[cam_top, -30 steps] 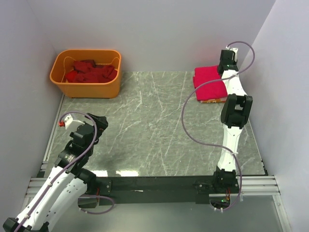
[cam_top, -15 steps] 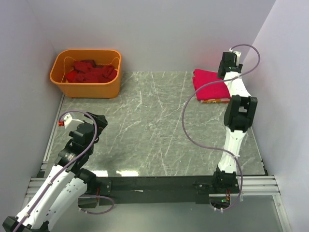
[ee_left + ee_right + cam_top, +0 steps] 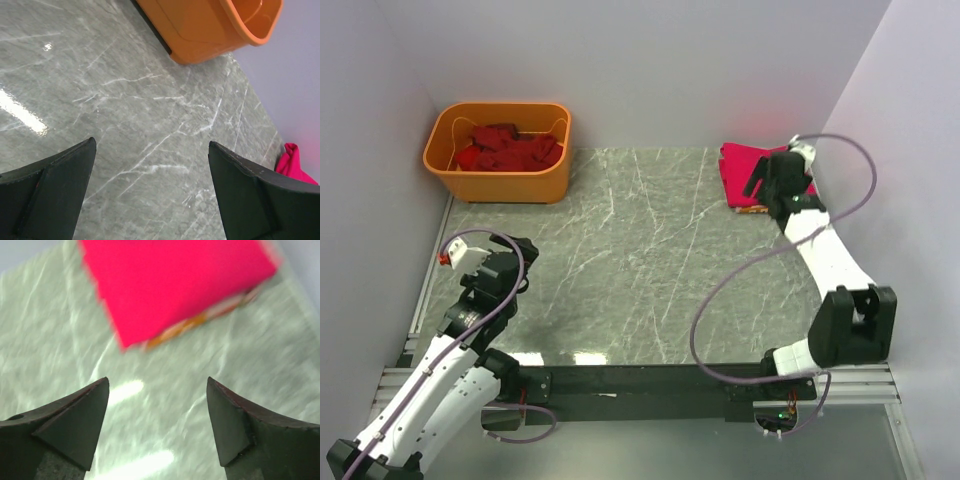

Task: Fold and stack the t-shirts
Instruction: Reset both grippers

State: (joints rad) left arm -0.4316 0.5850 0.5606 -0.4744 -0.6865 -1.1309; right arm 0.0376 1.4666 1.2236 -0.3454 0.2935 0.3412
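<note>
We see the crimson-pink t-shirt (image 3: 742, 170) folded into a flat rectangle at the far right corner of the table (image 3: 640, 260), close to the right wall. In the right wrist view the same t-shirt (image 3: 175, 285) fills the upper part of the picture. A paler folded piece (image 3: 200, 322) with an orange tinge peeks out from under its near edge, too blurred for us to read any print. The dark red t-shirts (image 3: 510, 150) lie bunched inside the orange tub (image 3: 495, 182) at the far left corner, well apart from the folded one.

The right gripper (image 3: 758, 182) hovers over the near edge of the crimson-pink t-shirt. Its fingers (image 3: 75, 425) are spread wide and hold nothing, with bare marble between them. The left gripper (image 3: 520, 250) sits near the left front of the table, its jaws also parted and empty. Its wrist view looks across the marble toward the tub.
</note>
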